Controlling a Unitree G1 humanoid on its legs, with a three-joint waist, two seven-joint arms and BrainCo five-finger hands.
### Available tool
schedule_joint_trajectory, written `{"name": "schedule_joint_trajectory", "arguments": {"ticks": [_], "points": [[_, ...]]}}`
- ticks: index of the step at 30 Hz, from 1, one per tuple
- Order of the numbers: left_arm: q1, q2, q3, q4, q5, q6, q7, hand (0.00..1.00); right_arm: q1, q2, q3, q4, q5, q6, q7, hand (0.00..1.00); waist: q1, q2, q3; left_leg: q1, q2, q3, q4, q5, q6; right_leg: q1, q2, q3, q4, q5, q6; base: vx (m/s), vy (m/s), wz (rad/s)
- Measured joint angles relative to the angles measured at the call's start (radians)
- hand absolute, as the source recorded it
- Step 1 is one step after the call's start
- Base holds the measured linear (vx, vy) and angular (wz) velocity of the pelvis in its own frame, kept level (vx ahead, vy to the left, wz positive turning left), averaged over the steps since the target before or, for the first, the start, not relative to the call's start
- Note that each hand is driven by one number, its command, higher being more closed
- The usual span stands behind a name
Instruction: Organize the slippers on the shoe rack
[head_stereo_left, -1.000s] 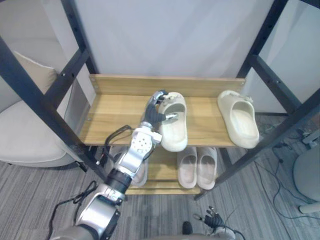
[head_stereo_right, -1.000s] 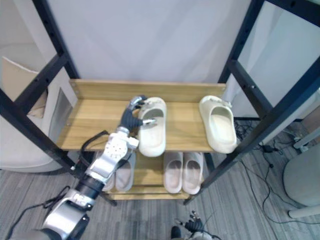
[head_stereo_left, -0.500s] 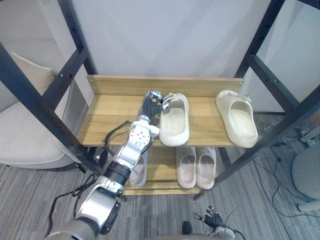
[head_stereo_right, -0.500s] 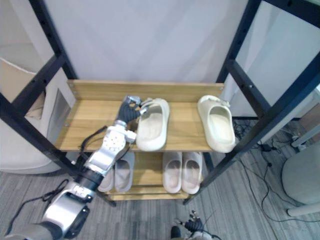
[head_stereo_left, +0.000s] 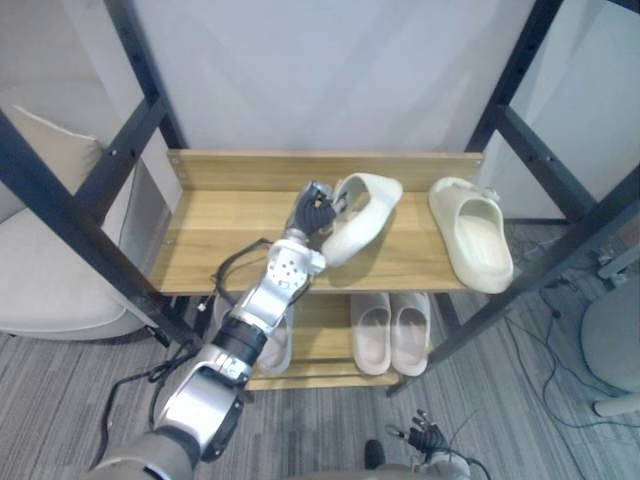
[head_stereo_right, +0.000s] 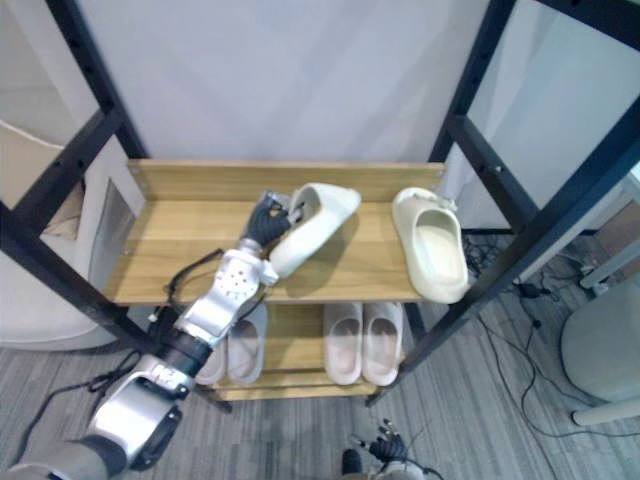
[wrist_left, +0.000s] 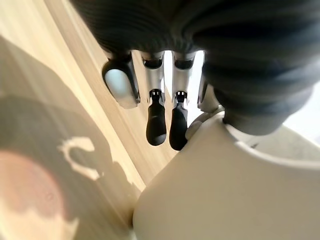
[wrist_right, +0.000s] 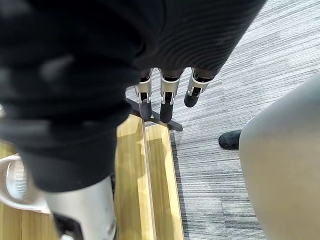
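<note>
Slipper first: the cream foam slipper (head_stereo_left: 362, 212) is up at a steep tilt over the upper wooden shelf (head_stereo_left: 215, 240) of the black metal-framed shoe rack (head_stereo_left: 125, 165). Its long axis runs on a diagonal, low end near the front, high end out toward the back rail and to the right. I can't tell whether that low end touches the boards or hangs just clear.

My left robot hand (head_stereo_left: 312, 212) is clamped on the slipper's left rim, fingers (wrist_left: 156, 125) pressed to the cream wall in the left wrist view. So the shoe lies to the right of the robot hand and angles away from it.

That diagonal is what I'm watching. The second cream slipper (head_stereo_left: 472, 235) lies flat on the same shelf, off to the right and well apart, with its long axis straight front to back. To make a pair, I judge the held one has to swing round to that front-to-back line and go down beside its mate, with bare board between them to land on. The left arm is the nearer one and already has the grip.

Below, a pair of pale beige slippers (head_stereo_left: 392, 333) sits side by side on the lower shelf (head_stereo_left: 322, 325).

My right robot hand (wrist_right: 165, 100) hangs low by the floor, fingers straight and apart, holding nothing.
</note>
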Motion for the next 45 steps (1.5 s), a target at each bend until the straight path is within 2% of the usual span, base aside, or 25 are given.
{"name": "schedule_joint_trajectory", "arguments": {"ticks": [17, 18, 31, 37, 45], "points": [[-0.116, -0.002, -0.020, 0.107, 0.074, 0.006, 0.006, 1.00, -0.003, -0.008, -0.040, -0.002, 0.031, -0.008, 0.000, 0.00, -0.008, 0.026, 0.016, 0.000, 0.000, 0.004, -0.002, 0.000, 0.000, -0.003, 0.000, 0.003, 0.000, 0.000, 0.000, 0.00, 0.000, 0.00], [-0.116, -0.002, -0.020, 0.107, 0.074, 0.005, 0.007, 0.00, -0.003, -0.009, -0.041, -0.002, 0.031, -0.008, 0.000, 0.00, -0.008, 0.027, 0.017, 0.000, 0.000, 0.005, -0.002, 0.000, 0.000, -0.003, 0.000, 0.003, 0.000, 0.000, 0.000, 0.00, 0.000, 0.00], [-0.117, -0.029, -0.019, 0.138, 0.080, 0.026, 0.020, 0.00, -0.003, -0.004, -0.075, -0.005, 0.032, -0.009, -0.003, 0.00, -0.008, 0.033, 0.023, 0.000, 0.002, 0.006, -0.005, 0.000, 0.000, -0.003, 0.000, 0.003, 0.000, 0.000, 0.000, 0.00, 0.000, 0.00], [-0.117, -0.089, -0.021, 0.138, 0.021, 0.026, 0.023, 0.00, -0.004, 0.002, -0.076, -0.004, 0.033, -0.008, -0.004, 0.00, -0.009, 0.031, 0.024, 0.002, 0.002, 0.004, -0.007, 0.000, 0.000, -0.002, 0.000, -0.001, 0.000, 0.000, 0.000, 0.00, 0.000, 0.00], [-0.117, -0.122, -0.030, 0.138, -0.022, 0.025, 0.027, 0.00, -0.010, 0.006, -0.076, -0.001, 0.037, -0.005, -0.006, 0.00, -0.011, 0.020, 0.033, 0.006, 0.003, -0.001, -0.006, 0.000, 0.000, 0.007, 0.000, -0.009, 0.000, 0.000, 0.000, 0.00, 0.000, 0.01]]}}
